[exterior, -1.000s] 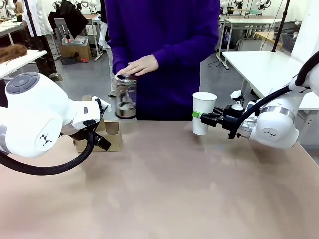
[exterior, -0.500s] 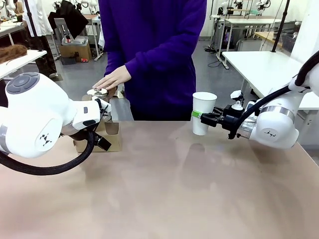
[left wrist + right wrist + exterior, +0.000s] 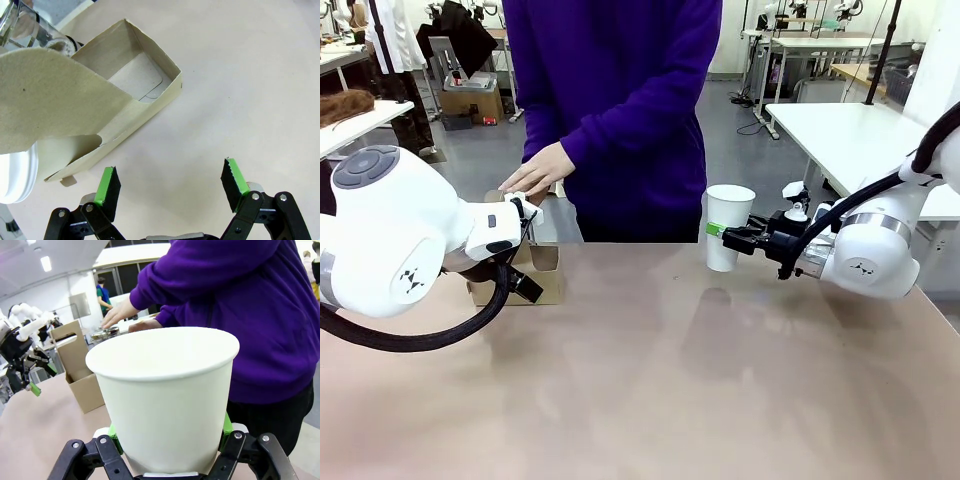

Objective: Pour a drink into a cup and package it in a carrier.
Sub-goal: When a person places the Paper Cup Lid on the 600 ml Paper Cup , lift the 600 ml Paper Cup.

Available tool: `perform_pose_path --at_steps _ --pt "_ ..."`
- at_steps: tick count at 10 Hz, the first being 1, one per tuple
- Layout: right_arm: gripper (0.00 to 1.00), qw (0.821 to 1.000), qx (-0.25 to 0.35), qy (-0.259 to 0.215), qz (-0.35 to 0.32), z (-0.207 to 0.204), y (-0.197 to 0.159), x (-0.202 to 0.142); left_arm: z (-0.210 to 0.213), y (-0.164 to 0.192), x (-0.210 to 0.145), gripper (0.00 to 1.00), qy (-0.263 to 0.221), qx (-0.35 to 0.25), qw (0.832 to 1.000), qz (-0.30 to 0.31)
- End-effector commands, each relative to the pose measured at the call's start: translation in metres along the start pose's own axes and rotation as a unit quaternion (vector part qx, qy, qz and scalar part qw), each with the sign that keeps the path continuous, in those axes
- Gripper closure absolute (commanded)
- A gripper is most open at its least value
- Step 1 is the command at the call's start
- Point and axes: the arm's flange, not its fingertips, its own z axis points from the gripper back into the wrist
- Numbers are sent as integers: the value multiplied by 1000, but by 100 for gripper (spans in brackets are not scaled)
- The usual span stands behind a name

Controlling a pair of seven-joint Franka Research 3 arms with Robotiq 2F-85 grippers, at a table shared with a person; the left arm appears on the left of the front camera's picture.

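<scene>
My right pincer (image 3: pixel 724 233) is clamped on the tall plain white paper cup (image 3: pixel 730 212), well apart from the brown cardboard box-shaped carrier (image 3: pixel 546 277), off to its right. The cup looks lifted clear of the tan worktop (image 3: pixel 650 390).

My left pincer (image 3: pixel 172 182) is spread wide and holds nothing. It hangs just beside the carrier's near wall.

The clear glass pitcher with the metal lid (image 3: pixel 104 332) sits behind the carrier under the person's hand (image 3: pixel 538 168). I cannot make out the drink in it.

Risks, my guess:
- The paper wall is thin, so a hard squeeze could buckle the cup.
- A loose grip could let it slip once liquid adds weight.
- Pouring into a cup held in the air could tip or splash it.
- My left pincer could shove the light carrier, or meet the person's hand near it.
- Carrying the cup across could catch the carrier's upright handle.

Writing: none readable on the cup or the carrier. There is a small dark logo mark on my arm shells, not legible.
</scene>
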Motion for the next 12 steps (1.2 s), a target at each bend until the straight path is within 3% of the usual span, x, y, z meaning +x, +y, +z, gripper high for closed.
perform_pose_path --at_steps 1,12 --pt "20 1000 1 -1 2 0 3 4 0 0 0 0 0 0 1000 0" --pt "20 1000 1 -1 2 0 3 4 0 0 0 0 0 0 1000 0"
